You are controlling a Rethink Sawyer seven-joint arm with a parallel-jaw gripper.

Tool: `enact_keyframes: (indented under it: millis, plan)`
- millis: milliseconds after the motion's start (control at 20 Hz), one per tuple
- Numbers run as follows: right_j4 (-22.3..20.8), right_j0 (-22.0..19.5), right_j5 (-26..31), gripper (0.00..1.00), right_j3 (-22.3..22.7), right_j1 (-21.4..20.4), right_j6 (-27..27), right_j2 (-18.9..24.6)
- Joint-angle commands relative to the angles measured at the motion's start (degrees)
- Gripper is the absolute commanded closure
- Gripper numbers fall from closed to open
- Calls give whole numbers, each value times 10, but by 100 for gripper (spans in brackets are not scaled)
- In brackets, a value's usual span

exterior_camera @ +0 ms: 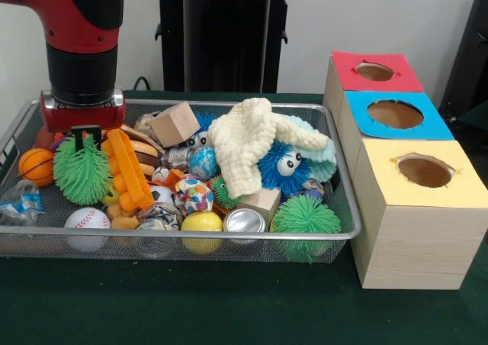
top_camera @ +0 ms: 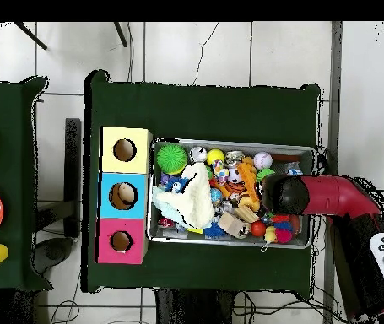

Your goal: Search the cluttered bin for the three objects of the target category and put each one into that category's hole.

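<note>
My gripper (exterior_camera: 86,135) hangs low over the left end of the wire bin (exterior_camera: 191,237), gripping a green spiky ball (exterior_camera: 81,169) that hides its tips. An orange plastic toy (exterior_camera: 128,169) lies just right of it. The bin also holds a basketball (exterior_camera: 35,166), a baseball (exterior_camera: 86,221), a yellow ball (exterior_camera: 201,224), a speckled ball (exterior_camera: 193,195), a second green spiky ball (exterior_camera: 305,217), a blue fuzzy toy with eyes (exterior_camera: 284,166), two wooden blocks (exterior_camera: 175,122) and a silver can (exterior_camera: 245,221). In the overhead view the arm's wrist (top_camera: 283,194) covers the gripper.
A cream cloth (exterior_camera: 248,143) drapes over the middle of the pile. Three boxes with round holes stand beside the bin: red (exterior_camera: 375,72), blue (exterior_camera: 395,114), yellow (exterior_camera: 424,171). The overhead view shows them as yellow (top_camera: 125,149), blue (top_camera: 122,196), pink (top_camera: 121,241).
</note>
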Motion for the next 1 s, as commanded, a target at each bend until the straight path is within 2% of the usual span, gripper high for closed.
enact_keyframes:
  millis: [50, 1000]
  plan:
    - [-10, -10, 36, 100, 45, 22, -56, 2]
    - [-11, -7, 36, 100, 45, 21, -56, 3]
